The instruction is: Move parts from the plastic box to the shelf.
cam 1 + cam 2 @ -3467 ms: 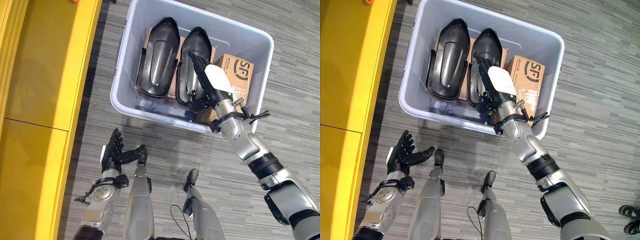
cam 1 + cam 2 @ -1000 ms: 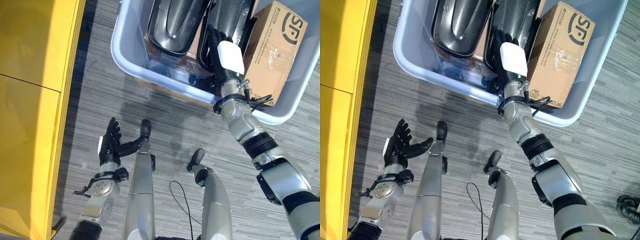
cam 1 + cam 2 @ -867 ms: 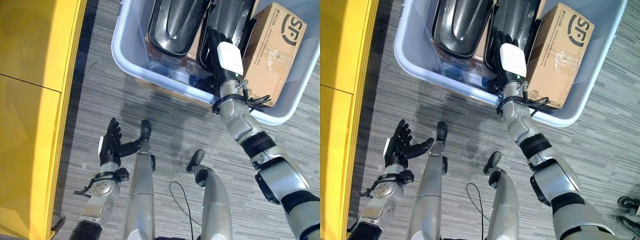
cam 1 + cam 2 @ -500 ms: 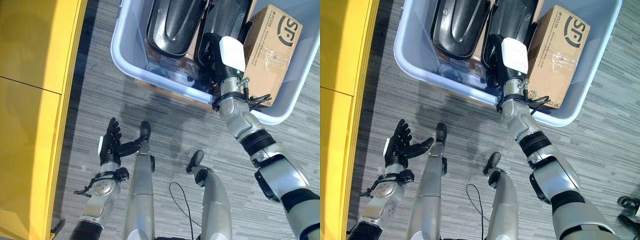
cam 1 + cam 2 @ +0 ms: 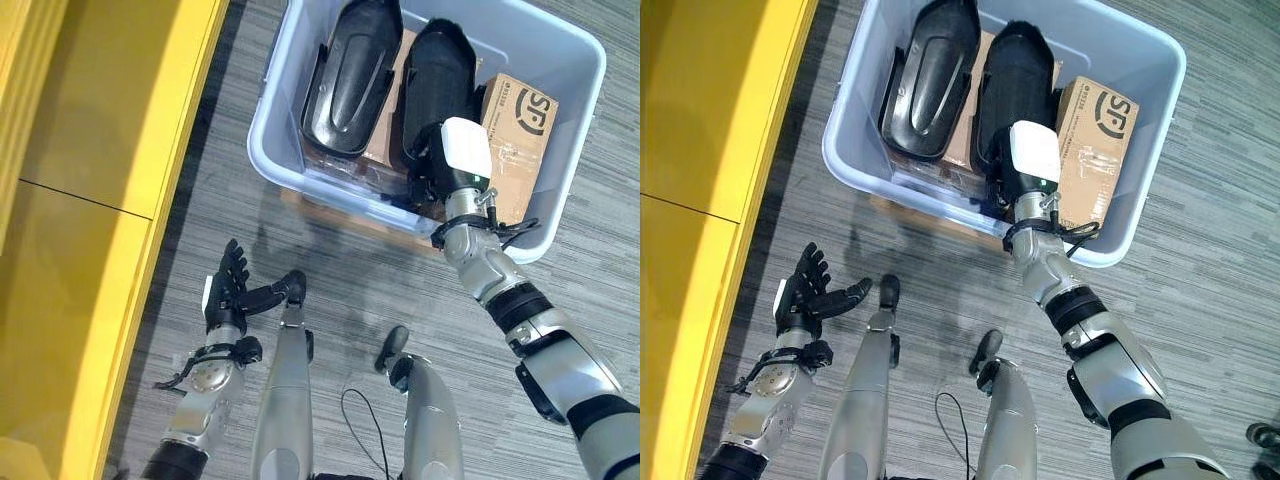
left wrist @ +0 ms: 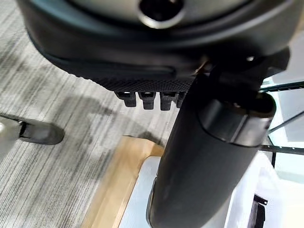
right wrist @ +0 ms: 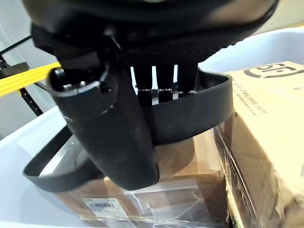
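A pale blue plastic box stands on the grey floor ahead of me. Two long black moulded parts lie in it side by side, the left one and the right one. My right hand is at the near end of the right part. In the right wrist view its fingers reach behind the part's curved rim while the thumb lies on the outside, pinching it. My left hand hangs low on the left, open, holding nothing.
A yellow shelf runs along the left side. A printed cardboard carton stands at the box's right end beside my right hand, and brown cartons lie under the parts. A tan board shows under the box. A person's shoe shows far right.
The whole picture has shifted, so the camera moved. My right hand went from lying flat on the right part to gripping its near rim. The left hand has stayed the same.
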